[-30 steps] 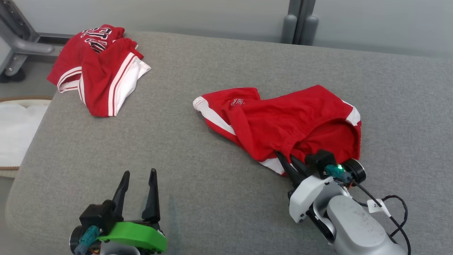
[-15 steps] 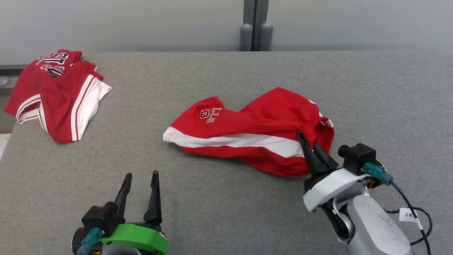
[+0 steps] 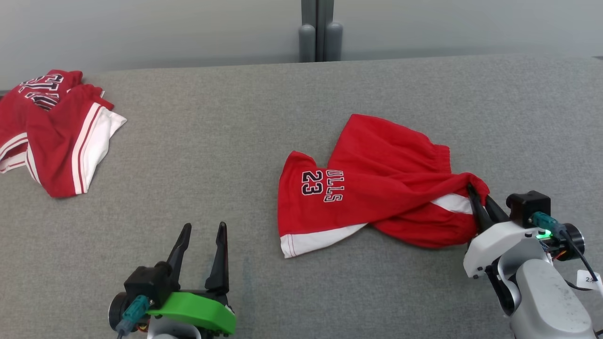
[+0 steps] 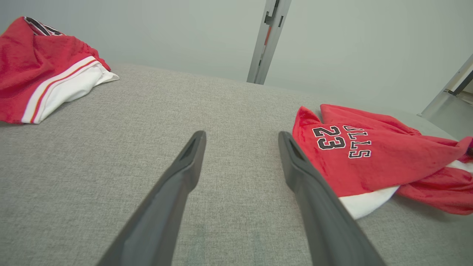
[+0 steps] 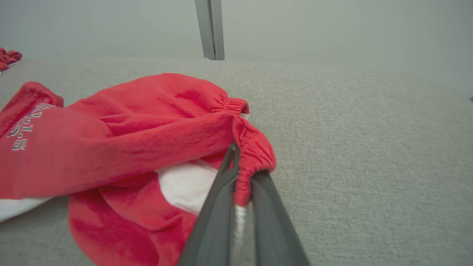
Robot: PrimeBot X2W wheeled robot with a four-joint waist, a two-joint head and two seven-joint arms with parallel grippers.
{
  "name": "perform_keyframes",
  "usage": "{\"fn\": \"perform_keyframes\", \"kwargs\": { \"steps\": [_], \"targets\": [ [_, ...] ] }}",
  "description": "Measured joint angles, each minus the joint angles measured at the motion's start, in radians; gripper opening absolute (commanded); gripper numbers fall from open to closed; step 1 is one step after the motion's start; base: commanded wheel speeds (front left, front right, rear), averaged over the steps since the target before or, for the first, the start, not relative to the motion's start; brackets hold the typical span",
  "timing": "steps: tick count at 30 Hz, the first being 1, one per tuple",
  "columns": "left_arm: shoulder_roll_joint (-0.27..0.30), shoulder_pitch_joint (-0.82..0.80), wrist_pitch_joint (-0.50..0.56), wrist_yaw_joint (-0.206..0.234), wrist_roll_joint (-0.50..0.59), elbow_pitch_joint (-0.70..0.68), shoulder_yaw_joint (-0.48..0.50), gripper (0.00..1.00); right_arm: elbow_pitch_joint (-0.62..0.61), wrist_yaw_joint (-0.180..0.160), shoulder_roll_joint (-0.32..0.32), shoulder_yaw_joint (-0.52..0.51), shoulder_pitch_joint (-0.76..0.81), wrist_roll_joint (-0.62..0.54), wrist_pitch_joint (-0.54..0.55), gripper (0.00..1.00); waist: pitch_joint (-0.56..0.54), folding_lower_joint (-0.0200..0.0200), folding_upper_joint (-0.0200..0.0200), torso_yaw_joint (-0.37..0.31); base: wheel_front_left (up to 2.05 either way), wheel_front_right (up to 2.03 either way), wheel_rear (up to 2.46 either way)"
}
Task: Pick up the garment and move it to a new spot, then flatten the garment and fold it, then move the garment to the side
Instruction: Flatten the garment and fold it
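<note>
1. The right hand (image 3: 477, 193) is clenched on the shorts (image 3: 377, 188). Its two fingers pinch a bunched bit of the elastic waistband (image 5: 253, 159) at the garment's right end.
2. A pinch at one corner like this suits dragging, I judge: the cloth trails behind the hand instead of being lifted whole.
3. The shorts lie right of centre on the surface (image 3: 212, 155), about midway between near and far. Most of the cloth rests on the surface, and the pinched end looks raised a little.
4. They are red, with a "23" print facing up on the left leg and a white hem (image 3: 320, 238) along the near edge. One leg is twisted over the other, so I take it the move to a new spot is under way, with flattening and folding not yet done.
5. The left hand (image 3: 204, 226) is released at the near left, fingers spread with nothing between them and pointing far. It is probably kept free to take a second corner.
6. A heap (image 3: 56, 136) of red and white clothing sits at the far left, well apart from the shorts.
7. The surface is covered in grey woven fabric that looks soft, and cloth may catch on it. Behind it is a plain pale wall (image 3: 141, 28) with a grey post (image 3: 320, 33) at the far middle.
</note>
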Motion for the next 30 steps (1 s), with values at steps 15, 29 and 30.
{"fn": "perform_keyframes", "kwargs": {
  "steps": [15,29,30],
  "targets": [
    [0.000,-0.001,0.000,0.005,-0.021,-0.008,-0.041,1.00,0.009,0.000,0.021,-0.028,0.089,-0.072,-0.063,1.00,-0.022,0.0000,0.0000,-0.028,0.00,0.00,0.00],
    [0.000,0.024,0.000,0.014,-0.031,-0.029,-0.058,1.00,-0.243,0.000,0.060,-0.037,0.171,-0.156,-0.066,1.00,-0.099,0.0000,0.0000,-0.048,0.00,0.00,0.00],
    [0.000,0.025,0.000,0.014,-0.031,-0.029,-0.056,1.00,-0.250,0.000,0.061,-0.031,0.177,-0.148,-0.066,1.00,-0.102,0.0000,0.0000,-0.045,0.00,0.00,0.00]
  ]
}}
